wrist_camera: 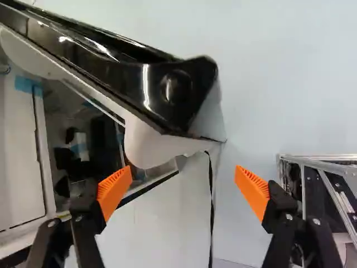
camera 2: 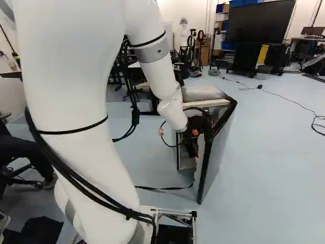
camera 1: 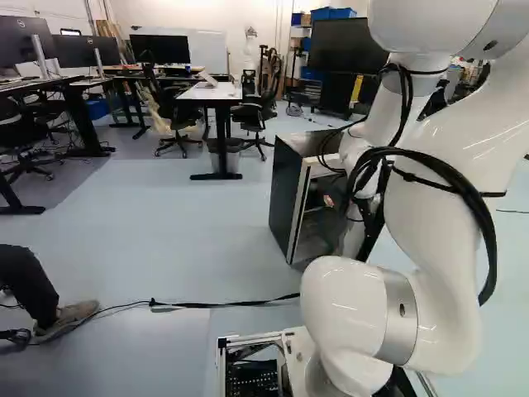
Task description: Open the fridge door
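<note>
The fridge (camera 1: 283, 194) stands ahead, its front uncovered with shelves showing inside. Its door (camera 2: 216, 152) is swung out toward the base, seen nearly edge-on in the right base view. My gripper (camera 2: 192, 141) is at the inner side of that door, partly hidden by cables and its own body. In the wrist view the gripper (wrist_camera: 184, 188) is open, its orange pads wide apart with nothing held. The door's glossy black edge and corner (wrist_camera: 175, 89) lie ahead of the fingers, one pad over the white inner side, the other over the floor.
The base's metal frame (wrist_camera: 318, 162) shows beside one finger. A black cable (camera 1: 223, 303) crosses the floor between base and fridge. Farther back are a white table (camera 1: 211, 93), office chairs and a large screen (camera 2: 260, 23). A person's leg and shoe (camera 1: 70, 317) are at the left.
</note>
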You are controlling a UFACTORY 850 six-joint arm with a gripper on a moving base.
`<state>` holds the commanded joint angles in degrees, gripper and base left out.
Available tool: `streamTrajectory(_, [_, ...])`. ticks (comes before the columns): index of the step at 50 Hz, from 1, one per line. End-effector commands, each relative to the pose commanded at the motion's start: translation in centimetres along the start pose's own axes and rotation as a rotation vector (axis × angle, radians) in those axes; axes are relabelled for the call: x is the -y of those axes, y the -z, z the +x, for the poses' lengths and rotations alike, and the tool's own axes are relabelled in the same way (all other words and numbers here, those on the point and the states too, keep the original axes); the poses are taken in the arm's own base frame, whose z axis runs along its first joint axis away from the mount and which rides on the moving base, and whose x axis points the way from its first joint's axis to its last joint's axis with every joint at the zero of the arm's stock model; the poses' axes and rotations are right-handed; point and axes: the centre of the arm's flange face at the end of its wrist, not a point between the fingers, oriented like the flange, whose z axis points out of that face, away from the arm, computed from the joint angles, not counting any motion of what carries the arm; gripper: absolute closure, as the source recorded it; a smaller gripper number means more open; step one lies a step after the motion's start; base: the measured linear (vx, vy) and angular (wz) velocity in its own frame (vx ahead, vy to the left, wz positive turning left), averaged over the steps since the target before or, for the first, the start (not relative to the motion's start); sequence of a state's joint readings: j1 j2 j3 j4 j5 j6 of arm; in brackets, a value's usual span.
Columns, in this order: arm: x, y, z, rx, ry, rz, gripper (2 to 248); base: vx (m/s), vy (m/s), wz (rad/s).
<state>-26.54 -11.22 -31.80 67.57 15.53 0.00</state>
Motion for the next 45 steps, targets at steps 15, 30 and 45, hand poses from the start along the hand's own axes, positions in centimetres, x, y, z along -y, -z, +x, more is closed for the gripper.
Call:
streamTrajectory(15, [-1.1, -0.1, 1.4, -0.031, -0.035, -0.017, 3, 0.000, 0.000, 0.000])
streamTrajectory(30, [-1.2, 0.0, 2.4, -0.144, -0.041, -0.022, 3, 0.000, 0.000, 0.000])
streamTrajectory(45, [-1.4, 0.3, 3.7, -0.286, -0.066, -0.036, 3, 0.000, 0.000, 0.000])
